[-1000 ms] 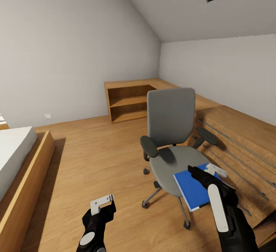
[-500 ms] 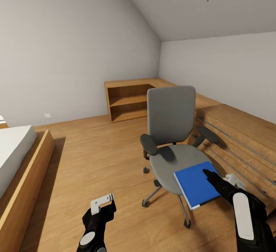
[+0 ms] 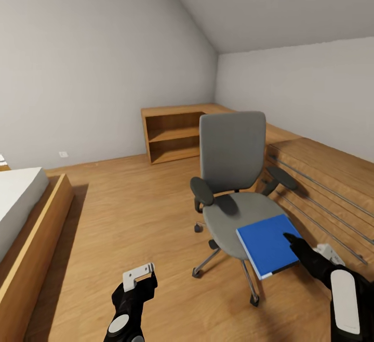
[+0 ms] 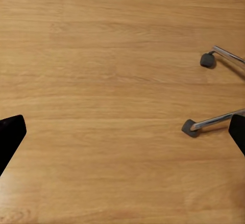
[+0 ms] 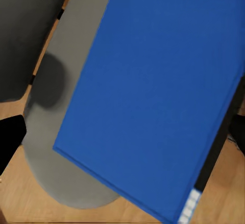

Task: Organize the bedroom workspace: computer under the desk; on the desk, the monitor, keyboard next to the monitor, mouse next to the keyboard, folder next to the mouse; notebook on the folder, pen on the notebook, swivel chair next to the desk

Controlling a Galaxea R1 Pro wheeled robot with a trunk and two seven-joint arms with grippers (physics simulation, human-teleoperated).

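blue folder (image 3: 268,245): on swivel chair (image 3: 234,181) seat, not yet moved. right tool (image 3: 306,251): spread beside folder's edge. left tool (image 3: 139,275): spread, empty, above floor. desk arrangement apparently pending.

Folder (image 3: 267,245) on swivel chair (image 3: 232,175) seat, shelf unit (image 3: 174,139) behind, bed (image 3: 23,222) far left

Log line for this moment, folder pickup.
right gripper: open, at folder edge | folder: on swivel chair seat, overhanging | left gripper: open, idle

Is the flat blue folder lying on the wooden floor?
No, the flat blue folder lies on the grey seat of the swivel chair, sticking out over the seat's front edge, above the wooden floor.
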